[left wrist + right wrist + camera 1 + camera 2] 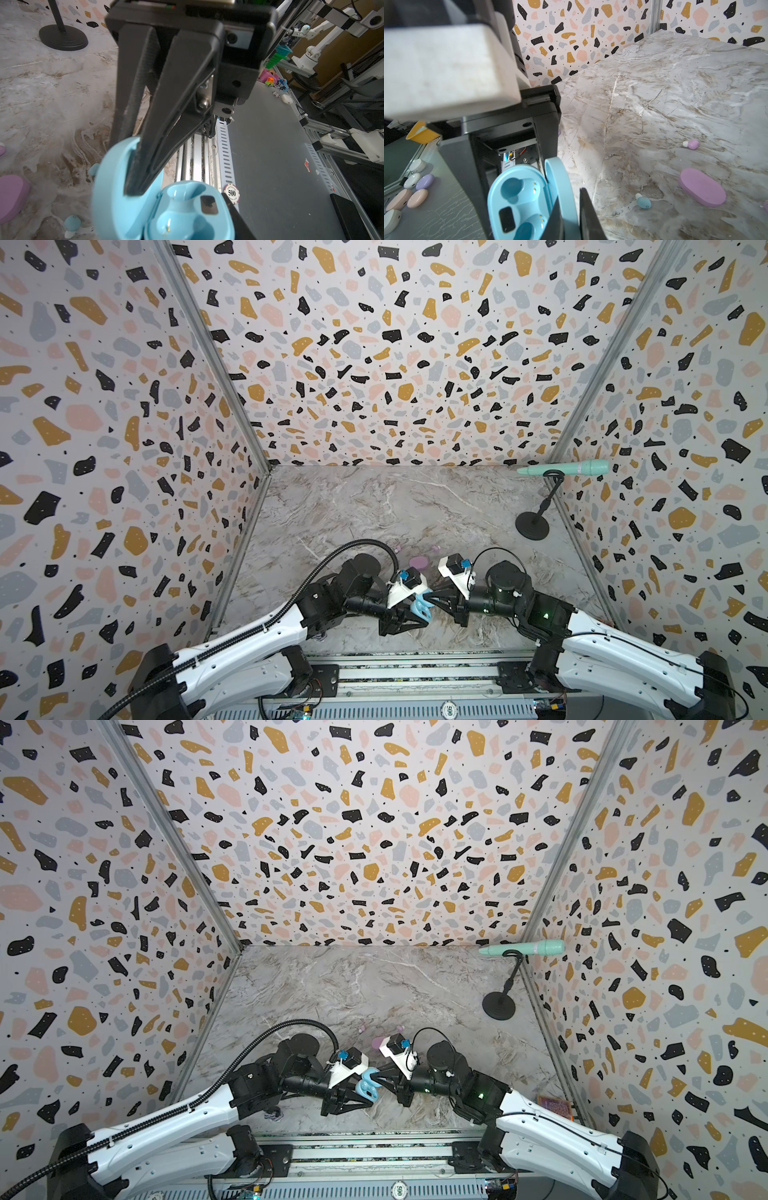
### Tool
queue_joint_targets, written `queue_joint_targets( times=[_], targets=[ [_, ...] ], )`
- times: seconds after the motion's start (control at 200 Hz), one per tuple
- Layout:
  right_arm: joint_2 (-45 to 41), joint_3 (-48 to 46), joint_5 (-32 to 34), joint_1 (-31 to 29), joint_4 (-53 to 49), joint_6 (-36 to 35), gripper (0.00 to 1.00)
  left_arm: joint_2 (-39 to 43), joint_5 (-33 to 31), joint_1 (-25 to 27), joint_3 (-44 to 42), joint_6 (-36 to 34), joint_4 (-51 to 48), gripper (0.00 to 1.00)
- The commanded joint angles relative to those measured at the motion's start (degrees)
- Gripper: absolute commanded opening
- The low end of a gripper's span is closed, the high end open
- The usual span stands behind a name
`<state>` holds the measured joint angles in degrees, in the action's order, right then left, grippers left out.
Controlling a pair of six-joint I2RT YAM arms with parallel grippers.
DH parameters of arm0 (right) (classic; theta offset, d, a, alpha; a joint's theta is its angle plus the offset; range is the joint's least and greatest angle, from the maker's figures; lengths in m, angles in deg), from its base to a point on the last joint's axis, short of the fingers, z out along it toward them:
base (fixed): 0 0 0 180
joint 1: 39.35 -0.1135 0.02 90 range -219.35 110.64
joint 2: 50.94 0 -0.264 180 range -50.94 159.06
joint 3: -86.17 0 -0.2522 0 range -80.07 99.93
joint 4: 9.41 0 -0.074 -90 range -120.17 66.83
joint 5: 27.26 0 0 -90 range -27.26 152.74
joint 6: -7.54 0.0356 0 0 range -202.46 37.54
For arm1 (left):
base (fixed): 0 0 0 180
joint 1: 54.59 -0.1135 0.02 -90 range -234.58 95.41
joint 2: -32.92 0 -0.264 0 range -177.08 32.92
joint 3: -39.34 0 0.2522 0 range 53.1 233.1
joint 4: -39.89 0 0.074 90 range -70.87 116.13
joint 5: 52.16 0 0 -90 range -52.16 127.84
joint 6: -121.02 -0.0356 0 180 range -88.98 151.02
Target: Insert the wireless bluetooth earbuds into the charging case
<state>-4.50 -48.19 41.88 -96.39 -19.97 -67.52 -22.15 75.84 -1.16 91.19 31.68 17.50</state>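
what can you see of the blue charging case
The blue charging case is smooth pale blue plastic, oval and hinged open. Its base has two empty earbud wells with small gold contacts and a dark rectangular patch. The lid stands up beside it. The left gripper has its fingers around the base and the right gripper clamps the lid's edge. It seems held above the marble table.

Pretty clearly a robotics lab: I'm working inside a terrazzo-print booth point(374, 344) on a marble-look tabletop point(395, 506), with more white robot arms point(311, 53) next door.

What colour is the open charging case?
The case is pale blue; it shows best in the right wrist view.
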Motion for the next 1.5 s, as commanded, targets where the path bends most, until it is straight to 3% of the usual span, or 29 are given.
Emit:
queue_joint_targets(
  times=[0.0, 0.055, 0.065, 0.095, 0.18, 0.24, 0.385, 0.47, 0.516, 0.631, 0.861, 1.026, 1.216, 1.497],
  targets=[
    [-1.36, 2.67, 1.35, -0.40, 0.73, 1.91, 0.00, -0.47, -2.01, 0.19, 0.80, -0.39, 2.99, 0.57],
    [-1.52, 2.99, 2.33, -0.36, 0.42, 1.65, 0.00, -0.23, -1.98, 0.23, 0.71, -0.40, 3.24, 0.63],
    [-1.50, 3.05, 2.52, -0.36, 0.43, 1.65, 0.00, -0.11, -1.97, 0.26, 0.64, -0.38, 3.30, 0.70],
    [-1.52, 3.27, 3.21, -0.36, 0.40, 1.71, 0.00, 0.19, -1.96, 0.21, 0.55, -0.36, 3.55, 0.77],
    [-1.11, 4.43, 4.69, -0.34, -0.24, 1.36, 0.00, 1.31, -2.23, 0.19, -0.13, -0.39, 4.53, 0.87],
    [-0.48, 5.71, 6.30, -0.33, -0.80, 0.76, 0.00, 2.34, -2.68, 0.23, -0.57, -0.28, 4.99, 0.99],
    [1.47, 8.29, 12.48, -0.27, -1.92, -1.65, 0.00, 5.43, -5.86, 0.22, -0.96, -0.14, 5.89, 1.00],
    [2.65, 9.24, 18.58, -0.27, -1.87, -4.41, 0.00, 8.23, -13.27, 0.22, 0.54, 1.59, 6.36, 1.00],
    [3.48, 9.73, 22.11, -0.03, -2.05, -6.27, 0.00, 10.63, -17.96, 0.24, 1.39, 1.15, 5.86, 1.00],
    [5.93, 10.85, 23.64, 0.16, -1.59, -13.26, 0.00, 19.52, -34.10, 0.25, -0.45, 2.48, 9.65, 1.00],
    [13.05, 14.03, 24.71, 0.88, 0.18, -22.14, 0.00, 29.90, -81.17, 0.21, -7.15, 10.19, 13.21, 1.00],
    [21.15, 17.83, 24.42, 1.01, 0.00, -29.88, 0.00, 28.51, -98.04, -0.26, -7.70, 11.49, 11.16, 1.00],
    [30.80, 22.39, 22.85, 1.34, -1.28, -37.61, 0.00, 27.33, -103.17, -2.61, -7.88, 10.75, 9.83, 1.00],
    [43.45, 27.69, 23.36, 1.73, -2.52, -45.45, 0.00, 29.04, -100.48, -3.51, -9.00, 10.61, 10.80, 1.00]
  ],
)
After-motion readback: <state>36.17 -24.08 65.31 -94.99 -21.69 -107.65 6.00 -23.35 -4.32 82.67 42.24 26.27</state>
